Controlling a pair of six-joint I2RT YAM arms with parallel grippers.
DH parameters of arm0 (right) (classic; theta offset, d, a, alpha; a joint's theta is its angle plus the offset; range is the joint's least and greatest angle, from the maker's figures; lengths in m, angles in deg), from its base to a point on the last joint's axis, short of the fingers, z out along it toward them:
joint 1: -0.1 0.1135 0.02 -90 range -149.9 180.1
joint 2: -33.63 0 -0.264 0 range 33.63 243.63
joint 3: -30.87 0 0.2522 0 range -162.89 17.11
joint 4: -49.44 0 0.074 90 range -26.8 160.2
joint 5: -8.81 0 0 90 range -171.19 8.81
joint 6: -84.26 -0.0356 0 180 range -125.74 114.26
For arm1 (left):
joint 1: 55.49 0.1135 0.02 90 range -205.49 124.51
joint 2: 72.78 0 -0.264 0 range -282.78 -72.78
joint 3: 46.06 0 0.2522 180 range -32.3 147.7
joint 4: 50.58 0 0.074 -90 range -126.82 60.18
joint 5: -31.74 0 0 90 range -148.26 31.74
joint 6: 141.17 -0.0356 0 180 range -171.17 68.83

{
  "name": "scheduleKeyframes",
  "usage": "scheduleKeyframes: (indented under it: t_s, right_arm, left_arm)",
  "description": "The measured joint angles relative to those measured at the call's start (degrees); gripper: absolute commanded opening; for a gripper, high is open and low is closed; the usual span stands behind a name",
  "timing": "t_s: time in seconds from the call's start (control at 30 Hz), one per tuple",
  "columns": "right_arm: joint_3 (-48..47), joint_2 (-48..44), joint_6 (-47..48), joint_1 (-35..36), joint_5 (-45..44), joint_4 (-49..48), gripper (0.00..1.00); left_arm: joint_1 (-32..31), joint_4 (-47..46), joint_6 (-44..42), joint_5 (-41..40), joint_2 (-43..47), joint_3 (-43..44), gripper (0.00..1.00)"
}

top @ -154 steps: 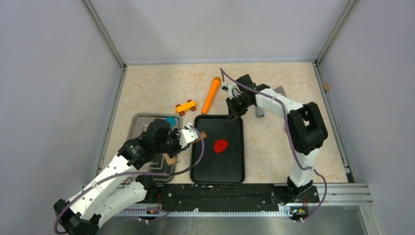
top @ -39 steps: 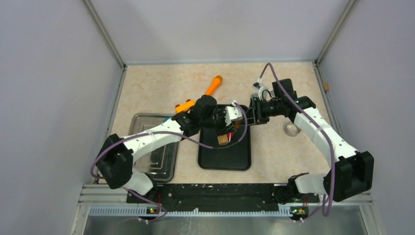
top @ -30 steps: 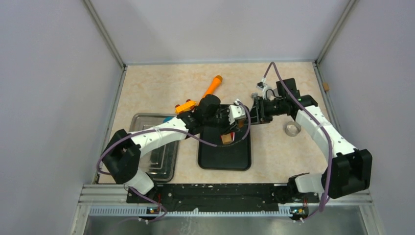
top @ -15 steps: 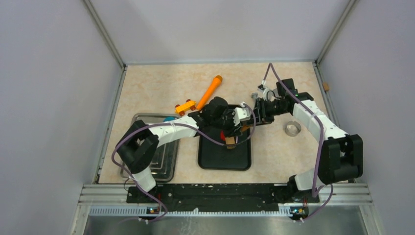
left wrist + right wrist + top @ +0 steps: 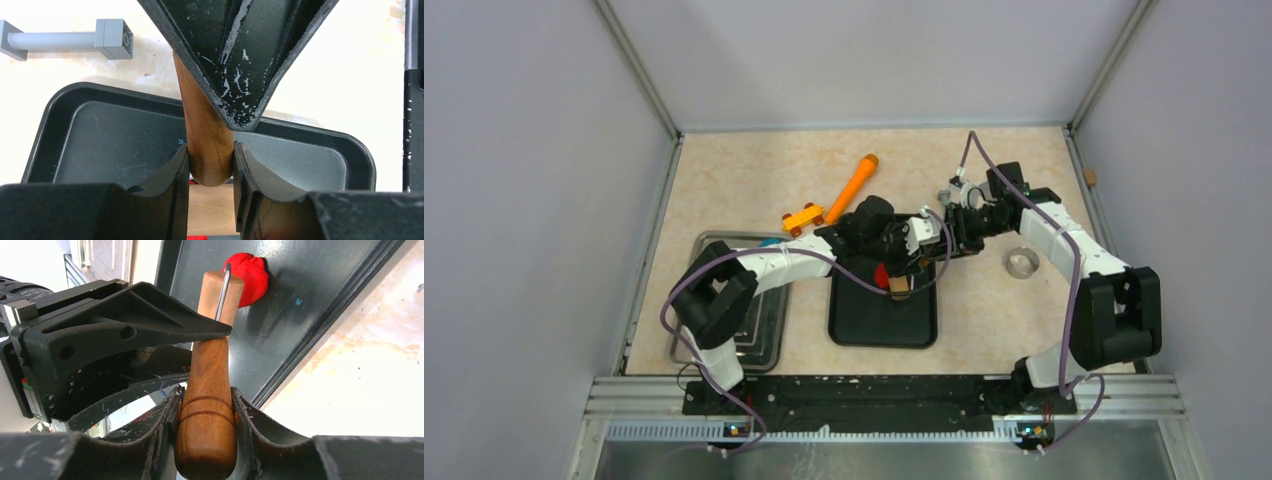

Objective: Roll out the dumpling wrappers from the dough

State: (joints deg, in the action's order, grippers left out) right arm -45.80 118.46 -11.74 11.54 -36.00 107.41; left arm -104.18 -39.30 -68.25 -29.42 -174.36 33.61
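The red dough (image 5: 881, 272) is a small blob on the black tray (image 5: 864, 325). It also shows in the right wrist view (image 5: 247, 271), just beyond the pin's far end. A wooden rolling pin (image 5: 900, 290) is held over the tray by the left gripper. My left gripper (image 5: 912, 258) is shut on the pin; the left wrist view shows its jaws (image 5: 210, 155) clamping the rounded wood (image 5: 207, 140). My right gripper (image 5: 946, 240) is closing on the grooved handle (image 5: 206, 405), with its jaws on both sides. Most of the dough is hidden under the left gripper in the top view.
An orange cylinder (image 5: 856, 187) and a yellow toy car (image 5: 804, 217) lie behind the tray. A metal tray (image 5: 749, 325) with a blue disc (image 5: 769, 242) sits left. A silver ring (image 5: 1022, 263) lies right. A grey bar (image 5: 65, 40) lies beyond the black tray.
Earlier the left gripper held the pin over the metal tray and the right arm was apart. Over the last second the left gripper has held the pin, shifting it slightly right over the tray.
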Motion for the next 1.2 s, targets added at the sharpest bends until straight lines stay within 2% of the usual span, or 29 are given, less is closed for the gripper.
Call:
scheduleKeyframes:
  t_s: [0.17,0.23,0.3,0.37,0.43,0.83,1.2]
  right_arm:
    - [0.0,1.1,0.4,0.0,-0.4,-0.1,0.22]
    - [0.0,1.5,0.5,0.0,-0.2,-0.1,0.31]
    - [0.0,1.7,0.5,0.0,0.0,-0.2,0.47]
    - [-0.2,2.1,0.4,0.0,0.2,-0.3,0.51]
    - [-0.5,2.4,0.3,0.0,0.2,-0.4,0.46]
    - [-2.7,4.4,0.3,-0.1,0.0,-2.2,0.0]
    - [-3.7,7.9,0.5,-0.1,-0.2,-3.1,0.0]
  left_arm:
    - [0.1,0.7,-0.2,-0.3,-0.2,0.0,0.0]
    - [0.1,0.8,-0.4,-0.4,-0.2,0.0,0.0]
    - [0.2,1.0,-0.8,-0.4,-0.2,0.0,0.0]
    - [0.3,1.0,-1.3,-0.4,-0.2,0.0,0.0]
    - [0.3,0.9,-1.7,-0.3,-0.2,0.0,0.0]
    - [0.4,1.2,-2.6,-1.8,-0.7,0.9,0.0]
    - [0.7,0.9,-2.6,-3.3,-2.1,0.9,0.0]
